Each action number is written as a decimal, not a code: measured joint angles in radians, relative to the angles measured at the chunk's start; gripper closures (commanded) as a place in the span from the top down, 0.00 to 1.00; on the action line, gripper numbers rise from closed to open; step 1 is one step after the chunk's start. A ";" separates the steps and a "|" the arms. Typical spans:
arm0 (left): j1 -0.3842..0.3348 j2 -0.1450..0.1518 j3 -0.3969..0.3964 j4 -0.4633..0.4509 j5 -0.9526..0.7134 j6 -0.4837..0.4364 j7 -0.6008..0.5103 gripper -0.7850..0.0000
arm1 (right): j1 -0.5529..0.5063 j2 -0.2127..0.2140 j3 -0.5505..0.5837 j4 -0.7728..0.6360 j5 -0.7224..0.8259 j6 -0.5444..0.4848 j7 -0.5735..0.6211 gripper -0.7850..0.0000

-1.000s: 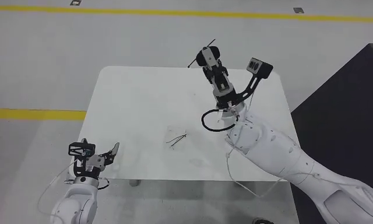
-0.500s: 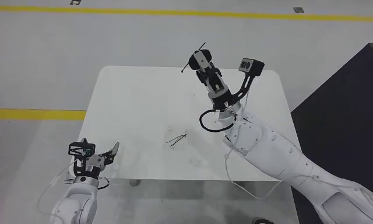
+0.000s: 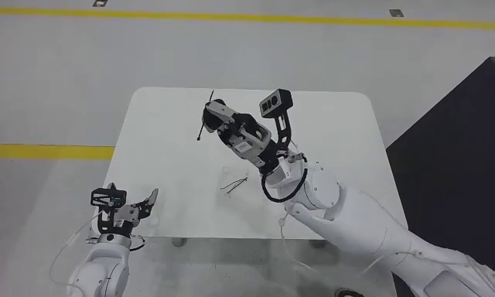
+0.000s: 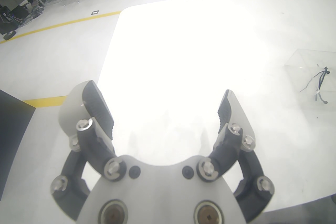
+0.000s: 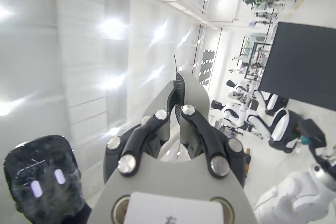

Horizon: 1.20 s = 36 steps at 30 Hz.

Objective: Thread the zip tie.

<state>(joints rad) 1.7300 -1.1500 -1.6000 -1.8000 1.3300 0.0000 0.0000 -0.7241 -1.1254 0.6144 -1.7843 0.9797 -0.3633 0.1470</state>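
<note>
My right gripper (image 3: 214,116) is raised over the table's (image 3: 162,142) middle, shut on a thin black zip tie (image 3: 205,115) that sticks out on both sides of the fingers. The right wrist view has the jaws (image 5: 175,84) pressed together, with the tie's tip (image 5: 175,62) poking out past them. My left gripper (image 3: 148,199) sits at the table's front left corner, open and with nothing in it (image 4: 157,96). A small bunch of loose zip ties (image 3: 234,185) lies near the table's middle front.
The loose ties (image 4: 319,83) lie inside a clear, low box (image 4: 296,62) on the white table (image 4: 197,38). A dark panel (image 3: 456,134) stands to the table's right. A yellow floor line (image 3: 54,151) runs on the left.
The right arm has swung from the table's far edge leftward and nearer, carrying the zip tie over the table's middle. The left arm has not moved.
</note>
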 measured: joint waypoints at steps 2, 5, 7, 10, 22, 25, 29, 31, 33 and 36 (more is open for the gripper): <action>0.000 0.000 0.000 0.000 0.000 0.000 0.000 1.00 | -0.013 0.002 0.025 -0.018 0.013 0.019 0.055 0.00; 0.000 0.000 0.000 0.000 0.000 0.000 0.000 1.00 | -0.015 0.003 0.037 -0.019 -0.002 0.011 0.071 0.00; 0.000 0.000 0.000 0.000 0.000 0.000 0.000 1.00 | -0.015 0.003 0.036 -0.018 -0.001 0.011 0.070 0.00; 0.000 0.000 0.000 0.000 0.000 0.000 0.000 1.00 | -0.017 0.002 0.034 -0.021 0.001 0.013 0.071 0.00; 0.000 0.000 0.000 0.000 0.000 0.000 0.000 1.00 | -0.121 -0.045 0.024 -0.205 0.391 0.168 0.260 0.00; 0.000 0.000 0.000 0.000 0.000 0.000 0.000 1.00 | -0.132 -0.055 0.045 -0.242 0.447 0.184 0.285 0.00; 0.000 0.000 0.000 0.000 0.000 0.000 0.000 1.00 | -0.155 -0.063 0.079 -0.291 0.505 0.203 0.308 0.00; 0.000 0.000 0.000 0.000 0.000 0.000 0.000 1.00 | -0.162 -0.065 0.098 -0.294 0.474 0.210 0.305 0.00; 0.000 0.000 0.000 0.000 0.000 0.000 0.000 1.00 | -0.175 -0.068 0.107 -0.301 0.448 0.214 0.298 0.00; 0.000 0.000 0.000 0.000 0.000 0.000 0.000 1.00 | -0.187 -0.074 0.125 -0.312 0.432 0.211 0.296 0.00</action>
<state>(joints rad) 1.7300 -1.1500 -1.6000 -1.8000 1.3300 0.0000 0.0000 -0.9111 -1.1995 0.7396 -2.0958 1.4115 -0.1524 0.4428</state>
